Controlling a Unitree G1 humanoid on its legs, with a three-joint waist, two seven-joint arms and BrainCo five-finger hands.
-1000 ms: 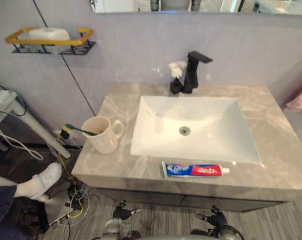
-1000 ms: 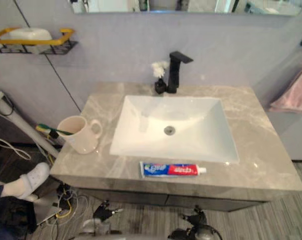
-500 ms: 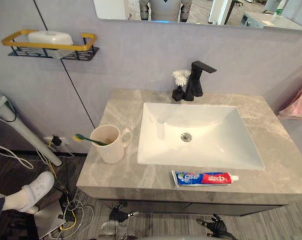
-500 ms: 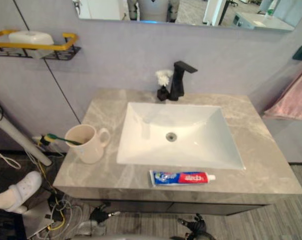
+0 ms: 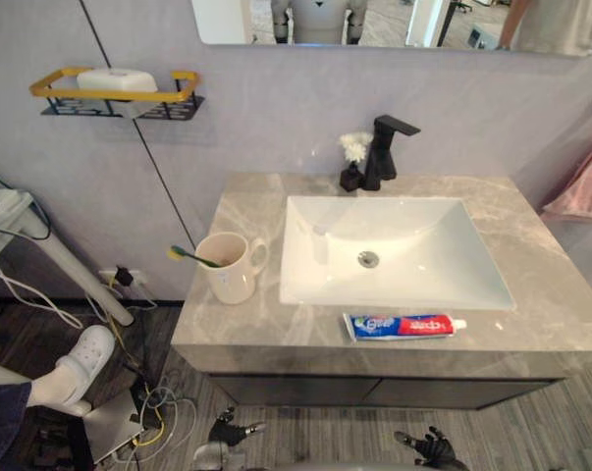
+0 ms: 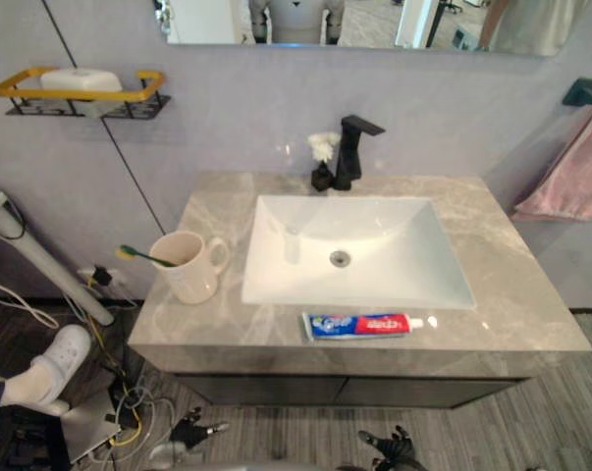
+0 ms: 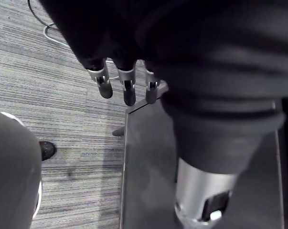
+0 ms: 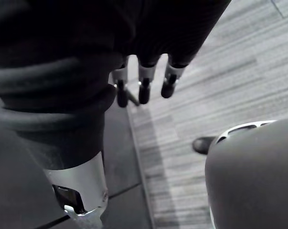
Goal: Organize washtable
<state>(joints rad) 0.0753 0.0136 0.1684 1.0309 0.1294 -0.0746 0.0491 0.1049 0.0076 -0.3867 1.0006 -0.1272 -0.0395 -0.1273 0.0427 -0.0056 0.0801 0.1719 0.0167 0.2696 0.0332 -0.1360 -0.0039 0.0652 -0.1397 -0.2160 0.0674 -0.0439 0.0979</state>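
Note:
A cream mug [image 5: 234,270] stands on the grey marble counter [image 5: 551,294], left of the white basin [image 5: 389,250]. A green toothbrush [image 5: 193,257] leans in it, its head out to the left. A red, white and blue toothpaste tube [image 5: 403,326] lies flat along the counter's front edge, cap to the right. My left hand [image 5: 227,432] hangs low before the cabinet with its fingers [image 7: 127,88] straight and holding nothing. My right hand [image 5: 429,448] hangs likewise, fingers [image 8: 144,86] relaxed over the floor.
A black faucet [image 5: 382,149] and a small vase of white flowers [image 5: 352,162] stand behind the basin. A yellow-railed wall shelf [image 5: 119,93] holds a white soap. A pink towel [image 6: 575,177] hangs at the right. A person's leg in a white shoe [image 5: 80,358] is at the lower left.
The whole picture has shifted, so the camera has moved: the counter now sits further right and more of the mirror shows. Mug, toothbrush and tube lie as before; both hands stay low.

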